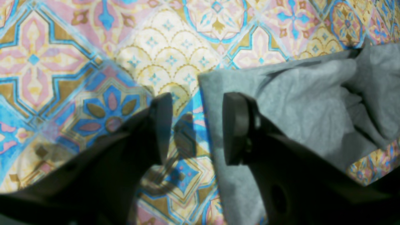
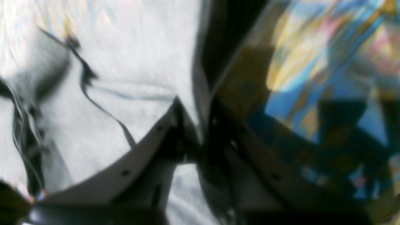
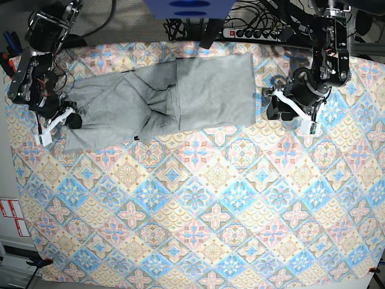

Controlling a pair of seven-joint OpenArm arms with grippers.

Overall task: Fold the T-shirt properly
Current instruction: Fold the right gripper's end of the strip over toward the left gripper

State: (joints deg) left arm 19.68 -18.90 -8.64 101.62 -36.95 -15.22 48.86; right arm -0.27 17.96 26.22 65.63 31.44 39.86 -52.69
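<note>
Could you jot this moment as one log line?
right gripper: shut on T-shirt edge | left gripper: open, beside its other edge | shirt: rumpled, unfolded

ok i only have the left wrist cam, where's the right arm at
observer: the right gripper is at the T-shirt's other end, and its fingers look closed on the grey fabric
operator: is the shirt flat between us
observer: no, it's bunched into folds around the middle. only the half nearer the left gripper lies smooth
operator: any lettering showing
observer: none in the base view, just plain grey on the patterned cloth
</note>
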